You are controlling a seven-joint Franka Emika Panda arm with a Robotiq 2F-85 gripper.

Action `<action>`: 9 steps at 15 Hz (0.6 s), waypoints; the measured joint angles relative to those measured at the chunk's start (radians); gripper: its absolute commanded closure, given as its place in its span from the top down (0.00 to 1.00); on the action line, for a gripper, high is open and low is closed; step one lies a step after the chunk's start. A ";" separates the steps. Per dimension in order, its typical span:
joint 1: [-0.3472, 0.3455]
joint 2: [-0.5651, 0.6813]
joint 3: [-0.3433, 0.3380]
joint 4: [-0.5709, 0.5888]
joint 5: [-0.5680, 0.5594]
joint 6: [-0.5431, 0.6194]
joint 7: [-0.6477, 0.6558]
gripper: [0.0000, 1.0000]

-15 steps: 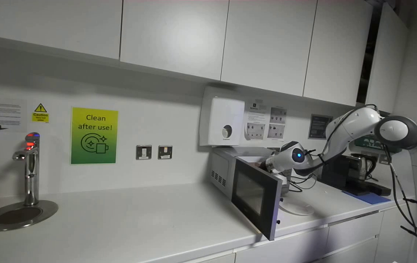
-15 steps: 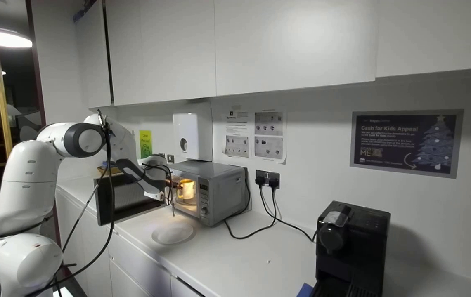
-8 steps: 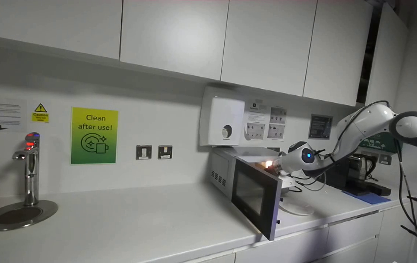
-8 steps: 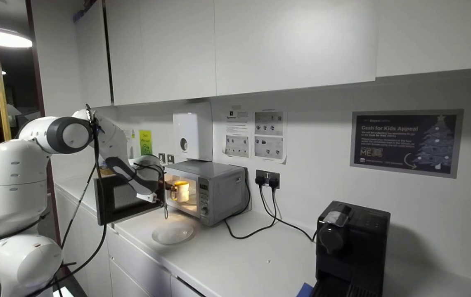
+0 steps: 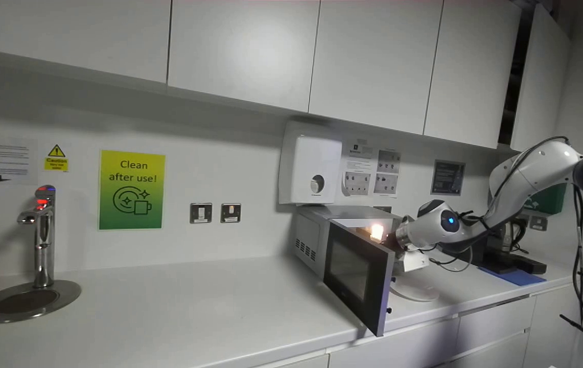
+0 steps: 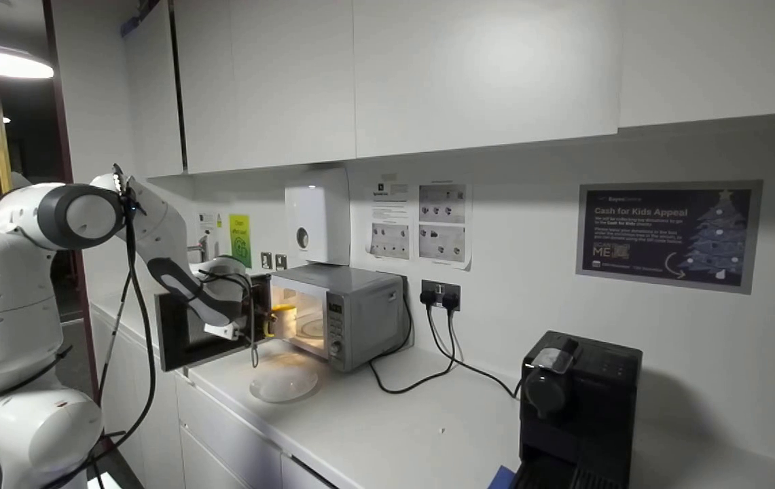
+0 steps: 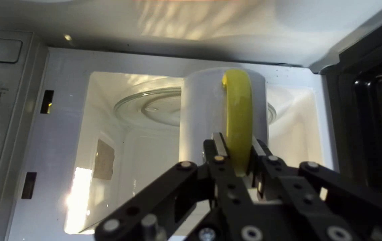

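While the gripper point(image 7: 239, 147), just below and right of the wrist view's middle, pinched the yellow handle point(image 7: 239, 103) between nearly closed jaws, the white mug point(image 7: 202, 110) hung in front of the lit microwave point(image 6: 375, 312), left of centre in an exterior view. A loose or off-centre pinch could let the mug tip; sideways drift could knock it against the open door point(image 7: 376, 117) at the wrist view's right edge.

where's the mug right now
Just right of centre in the wrist view, the mug is held by its yellow handle in the gripper, at the open microwave.
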State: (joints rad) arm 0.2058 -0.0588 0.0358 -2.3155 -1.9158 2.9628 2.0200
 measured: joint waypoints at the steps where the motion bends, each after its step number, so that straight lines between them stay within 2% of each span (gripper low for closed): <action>1: 0.005 -0.020 0.005 -0.024 0.001 0.000 -0.002 0.05; 6: 0.018 -0.114 0.043 -0.125 0.016 -0.013 -0.031 0.05; 9: 0.018 -0.174 0.070 -0.184 0.072 -0.039 -0.078 0.05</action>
State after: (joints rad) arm 0.2239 -0.2330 0.1059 -2.4995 -1.8434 2.9238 1.9421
